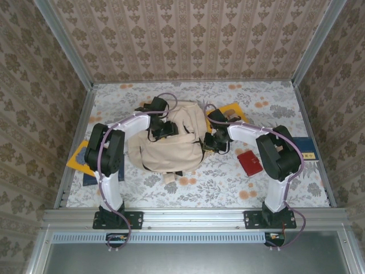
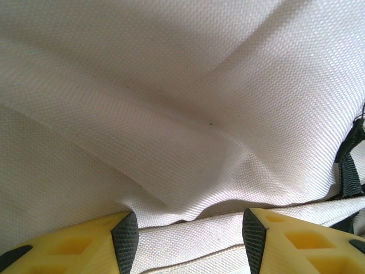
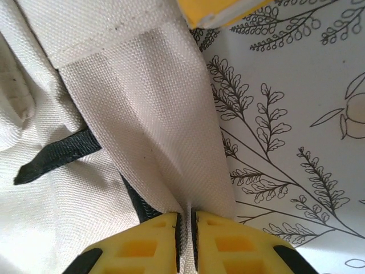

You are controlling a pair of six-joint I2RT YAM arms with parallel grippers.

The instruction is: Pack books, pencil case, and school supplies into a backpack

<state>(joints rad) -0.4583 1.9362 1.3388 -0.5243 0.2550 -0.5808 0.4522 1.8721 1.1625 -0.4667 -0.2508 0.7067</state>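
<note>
The cream backpack (image 1: 171, 149) lies in the middle of the table. My left gripper (image 1: 165, 129) rests on its upper left part. In the left wrist view this gripper (image 2: 190, 231) is open, with a band of cream fabric (image 2: 188, 245) lying loose between the jaws. My right gripper (image 1: 212, 142) is at the bag's right edge. There it (image 3: 186, 222) is shut on a fold of backpack fabric (image 3: 165, 131). A yellow book (image 1: 235, 110) (image 3: 219, 11) lies behind the right arm. A dark blue book (image 1: 308, 149) lies at the far right.
A small red pouch (image 1: 249, 161) lies on the floral cloth (image 1: 228, 180) right of the backpack. A yellow and a dark blue flat item (image 1: 80, 162) lie under the left arm at the table's left edge. Metal frame rails border the table.
</note>
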